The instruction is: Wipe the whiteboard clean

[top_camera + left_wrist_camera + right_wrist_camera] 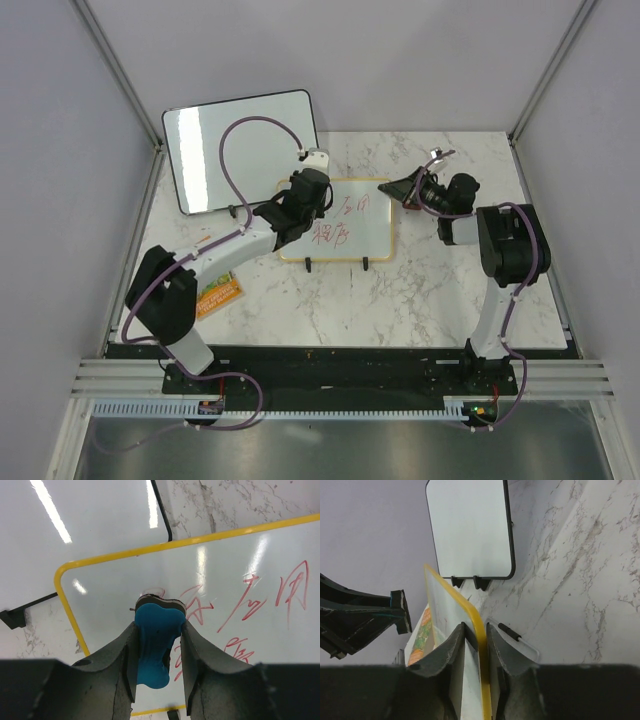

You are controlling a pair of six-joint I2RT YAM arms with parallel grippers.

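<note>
The whiteboard (368, 232) sits in the middle of the worktop (420, 300), in front of the bigger black-edged board (240, 140). The left hand (305, 192) is closed tight on a blue eraser (156, 645), whose tip is still a little off the board beside the red writing (250, 602). The right hand (475, 629) pinches the board's yellow edge. If the left hand pushes too hard, the board could slip from that pinch or tip back. Both wrist views show the eraser. From the top, the arm hides it.

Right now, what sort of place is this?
Probably a robot test cell: grey walls with metal framing box in a marble-patterned table, and a left arm and right arm are mounted at its near edge.
</note>
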